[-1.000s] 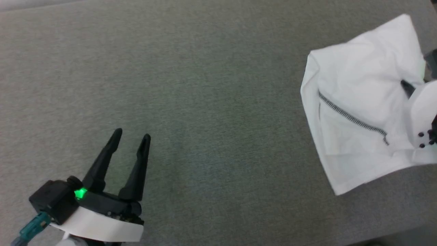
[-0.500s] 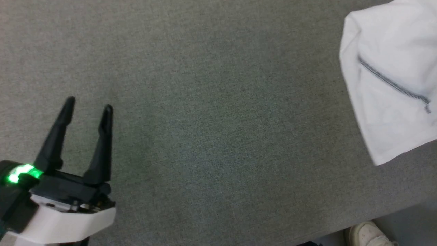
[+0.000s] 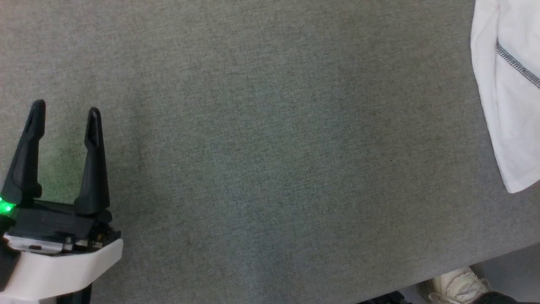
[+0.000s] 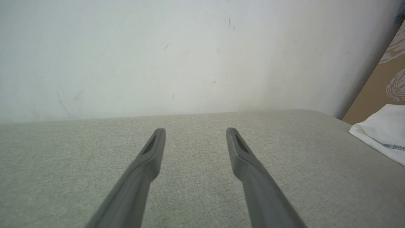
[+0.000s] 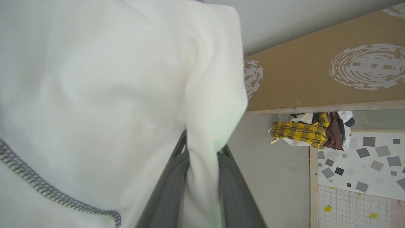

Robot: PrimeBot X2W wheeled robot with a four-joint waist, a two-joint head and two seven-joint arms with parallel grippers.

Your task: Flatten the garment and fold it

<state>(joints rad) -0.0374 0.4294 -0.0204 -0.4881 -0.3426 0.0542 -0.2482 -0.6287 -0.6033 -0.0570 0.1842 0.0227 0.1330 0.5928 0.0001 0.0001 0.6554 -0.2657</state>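
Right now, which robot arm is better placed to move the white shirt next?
The right, probably. The right fingers are closed on a fold of the garment, so that arm can pull straight away. The left fingers stand open over the bare grey surface, well apart from the garment.

The left claw [image 3: 66, 107] has two long, black, tapering fingers [image 3: 93, 169] on a black block lit by a green light [image 3: 5, 207]. Nearer sits a smooth white wrist shell [image 3: 63, 266], small metal fittings along its edge.

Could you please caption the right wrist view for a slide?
Right gripper pinches a fold of the white garment; cardboard beyond.
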